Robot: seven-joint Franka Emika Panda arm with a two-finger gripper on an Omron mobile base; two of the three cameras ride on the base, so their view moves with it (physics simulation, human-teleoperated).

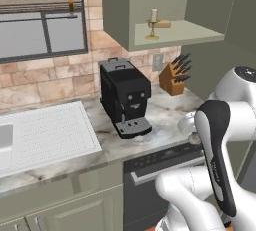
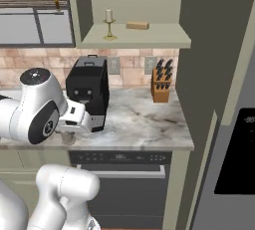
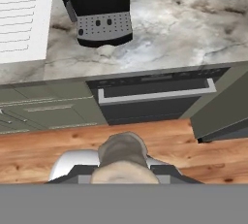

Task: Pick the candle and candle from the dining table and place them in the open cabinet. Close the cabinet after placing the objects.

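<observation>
Your fingers (image 3: 123,162) are clamped tight on the stubby grey candle (image 3: 122,151), out past the bench (image 3: 193,19) edge; the cabinet (image 1: 180,32) shelf right of the gold-holder candle (image 1: 153,23) holds a small tan block.

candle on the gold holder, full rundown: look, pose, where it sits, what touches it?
The candle on the gold holder is a short cream cylinder, upright, on a thin brass-coloured stem with a small drip cup and round foot. It stands on the shelf of the open sage-green cabinet, toward the left front, above the black coffee machine. Only its foot touches the shelf. A small tan block lies beside it; the right base view shows them apart. No flame is visible.
</observation>
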